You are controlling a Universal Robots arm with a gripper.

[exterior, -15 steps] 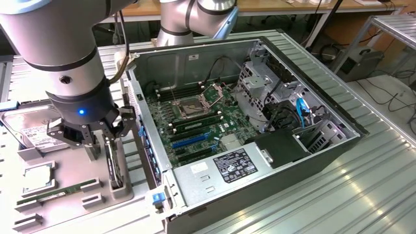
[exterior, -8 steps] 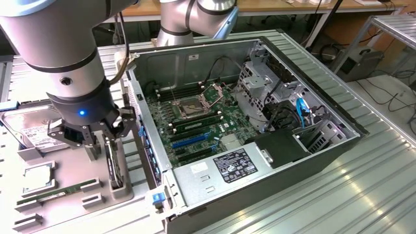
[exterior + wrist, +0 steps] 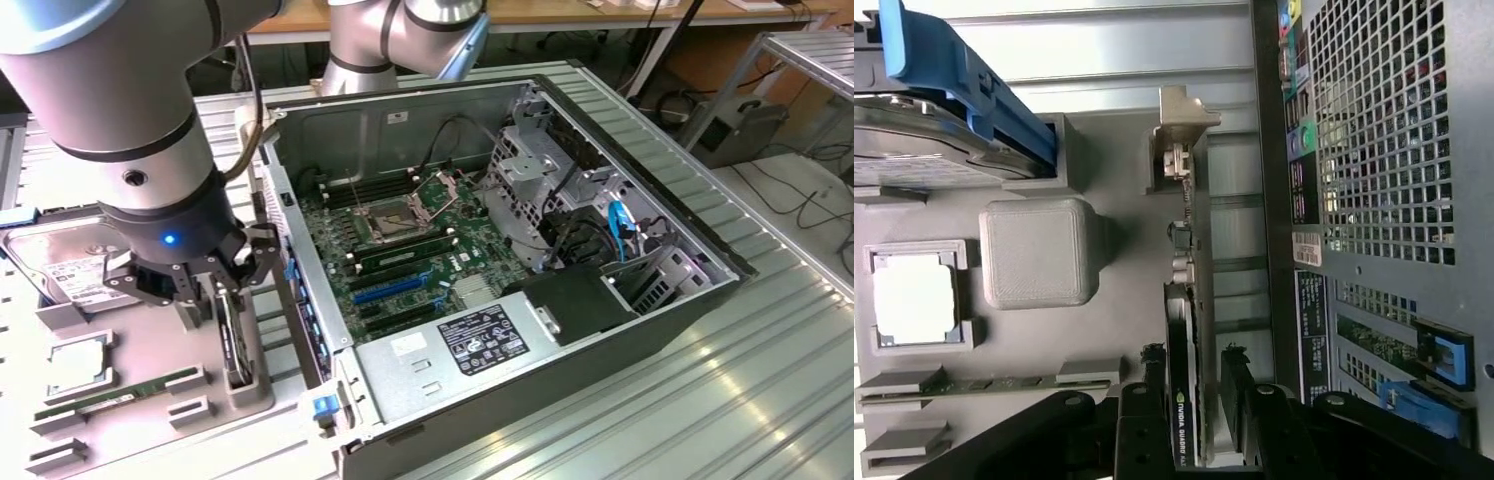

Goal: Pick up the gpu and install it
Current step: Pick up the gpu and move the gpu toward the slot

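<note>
The gpu (image 3: 238,345) (image 3: 1184,340) is a thin dark card with a pale silver bracket (image 3: 1179,135) at one end and small white lettering on its edge. It stands on edge in a slot of a grey holder tray (image 3: 260,400) (image 3: 1119,300). The claw (image 3: 220,298) (image 3: 1192,355) hangs over it, part open, one black finger on each side of the card, gripping nothing.

The tray also carries a hard drive (image 3: 67,272), a processor (image 3: 80,368) and a green memory stick (image 3: 114,396). It lies on a ribbed metal desk (image 3: 747,390), just beside an open computer case (image 3: 574,370) with its motherboard (image 3: 400,250) exposed. Behind are a wooden bench (image 3: 587,15) and loose cables (image 3: 801,200).
</note>
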